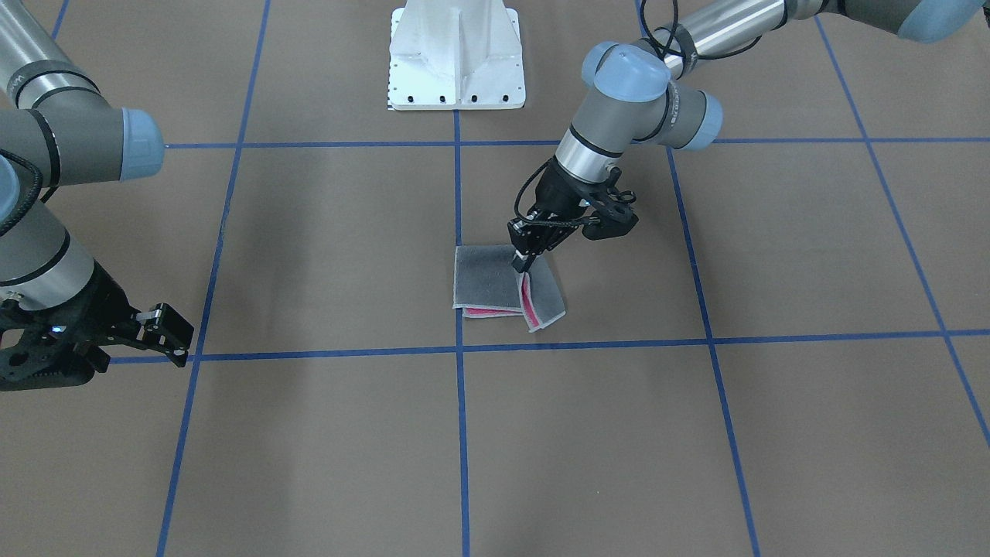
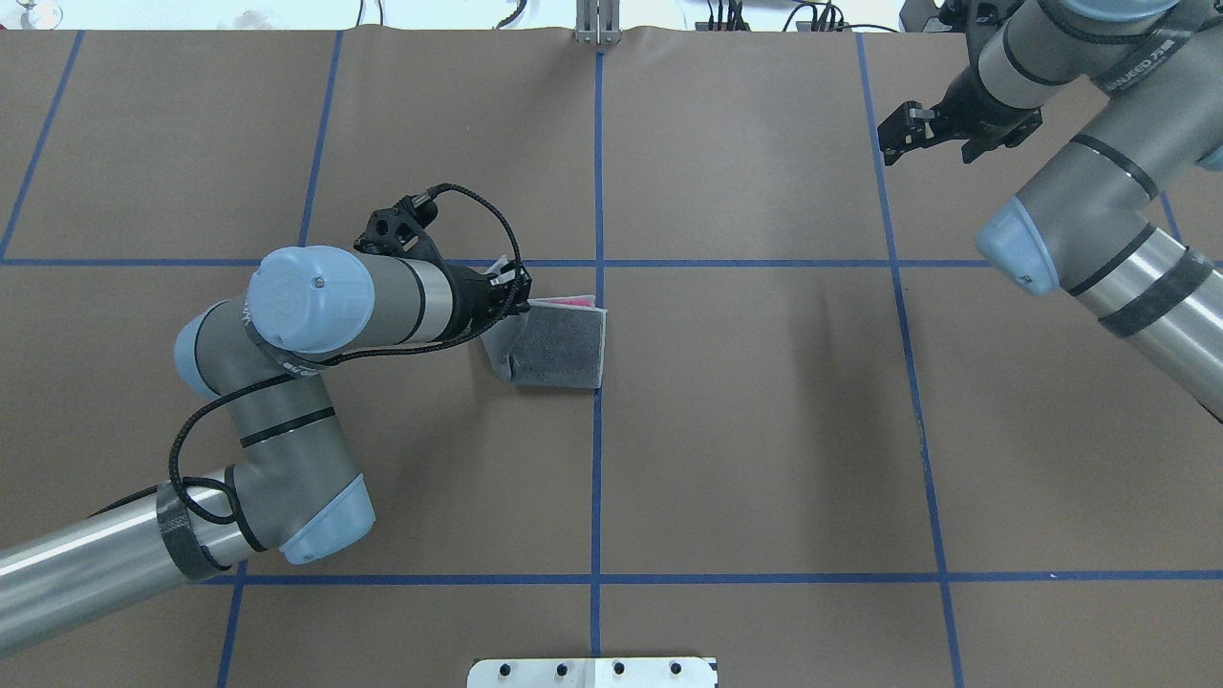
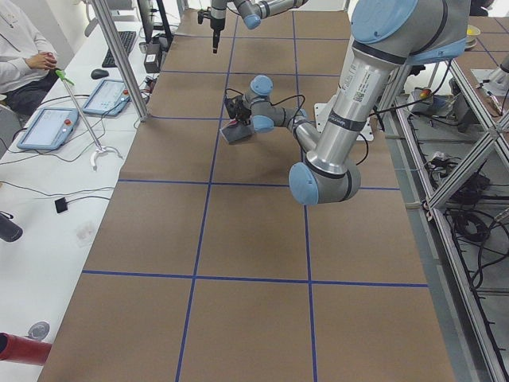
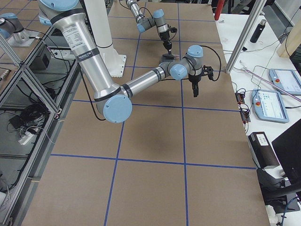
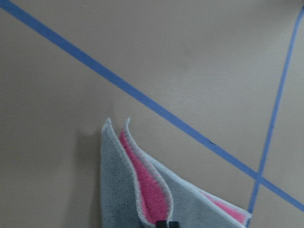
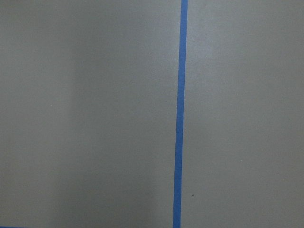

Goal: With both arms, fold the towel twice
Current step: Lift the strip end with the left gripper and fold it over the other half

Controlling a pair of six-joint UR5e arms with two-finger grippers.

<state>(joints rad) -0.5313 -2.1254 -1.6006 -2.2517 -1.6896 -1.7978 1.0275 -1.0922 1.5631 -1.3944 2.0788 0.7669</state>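
Two hems of the towel (image 1: 487, 282) rise, pinched by left pincer (image 1: 524, 266).

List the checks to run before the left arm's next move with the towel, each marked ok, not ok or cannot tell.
1. Left tool grips the towel: ok, shut on a raised edge.
2. Both layers in that grip: cannot tell; the wrist view cuts off the pinch.
3. Right tool away from the towel: ok, open, far off to the side.
4. Fold lying flat: not ok; the held flap stands up, pink face showing.
5. Hems aligned: not ok; pink peeks out along one edge.
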